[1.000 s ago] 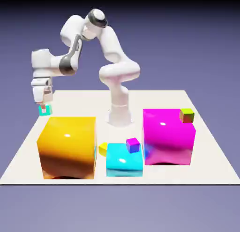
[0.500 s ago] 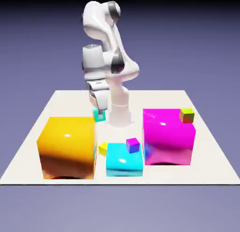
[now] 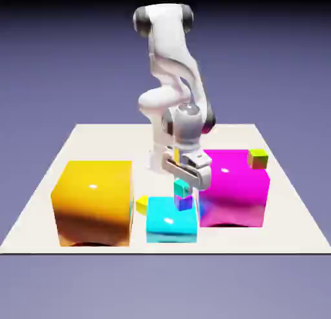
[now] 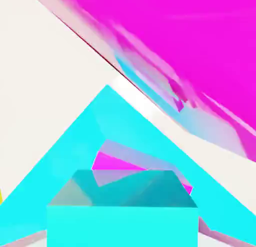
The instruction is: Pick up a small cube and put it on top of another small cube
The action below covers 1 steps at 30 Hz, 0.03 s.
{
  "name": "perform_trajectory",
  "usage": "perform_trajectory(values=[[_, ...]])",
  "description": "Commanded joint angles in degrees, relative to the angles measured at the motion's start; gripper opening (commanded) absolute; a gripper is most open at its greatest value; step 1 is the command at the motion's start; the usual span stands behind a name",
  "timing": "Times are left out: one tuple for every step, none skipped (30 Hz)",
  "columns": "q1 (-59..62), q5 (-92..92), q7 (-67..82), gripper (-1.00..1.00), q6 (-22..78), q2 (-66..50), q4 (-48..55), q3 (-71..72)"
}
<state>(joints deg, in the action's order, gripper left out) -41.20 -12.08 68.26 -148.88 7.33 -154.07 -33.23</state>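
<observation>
My gripper (image 3: 181, 183) is shut on the tiny teal-green cube (image 3: 180, 188) and holds it right over the tiny purple cube (image 3: 185, 203), which sits on the big cyan cube (image 3: 169, 224). Whether the two small cubes touch I cannot tell. In the hand view the teal cube (image 4: 122, 216) fills the bottom and hides the fingertips. Just beyond it shows the magenta top of the purple cube (image 4: 112, 163), on the cyan cube (image 4: 75, 146).
A big magenta cube (image 3: 236, 188) stands close on the exterior view's right, with a tiny green-topped brown cube (image 3: 258, 158) on it. A big orange cube (image 3: 94, 198) stands at the left. A tiny yellow cube (image 3: 141, 203) lies between orange and cyan.
The arm has swung from the table's far left across to the exterior view's right, carrying the teal cube, and has lowered it over the purple cube.
</observation>
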Motion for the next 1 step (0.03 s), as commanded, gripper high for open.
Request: perform_trajectory(values=[[0.0, -1.1, -0.8, 1.00, 2.4, 2.1, 0.4, 0.1]])
